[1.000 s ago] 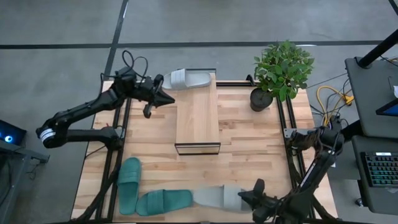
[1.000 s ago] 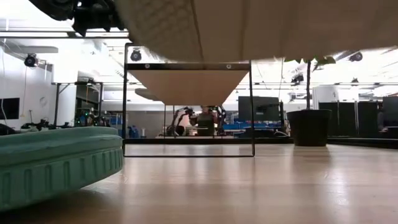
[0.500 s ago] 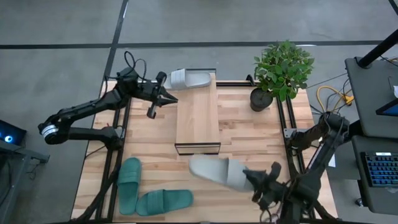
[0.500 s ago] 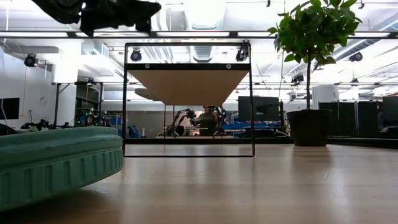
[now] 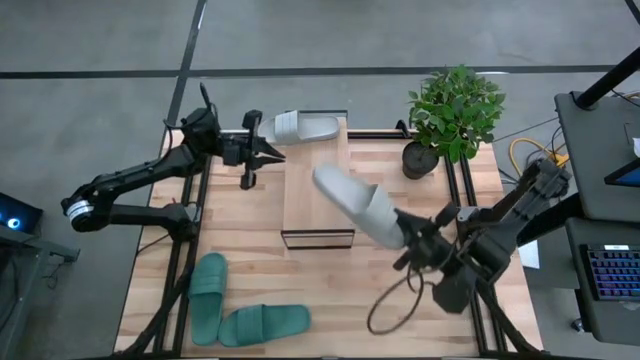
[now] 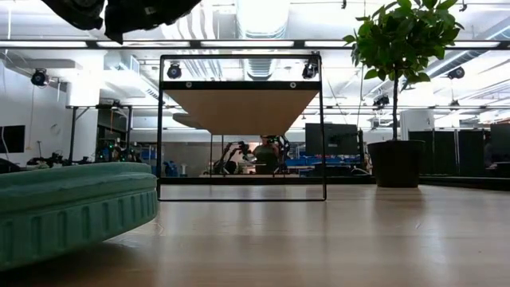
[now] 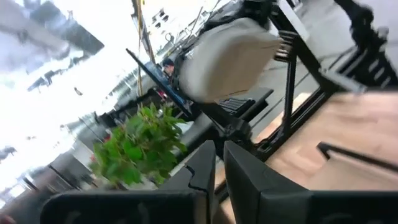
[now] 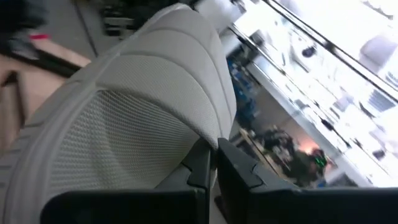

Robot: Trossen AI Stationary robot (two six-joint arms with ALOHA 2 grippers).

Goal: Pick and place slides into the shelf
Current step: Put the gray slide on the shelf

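- Right gripper clamped on pale grey slide, held tilted above the shelf for placing
- Left gripper empty, fingers closed, waiting at ten o'clock beside second grey slide

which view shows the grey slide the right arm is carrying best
The high view: the whole grey slide shows, held by the right end effector above the shelf. The right wrist view shows only part of it up close, the left wrist view shows it small and blurred, and the low view misses it.
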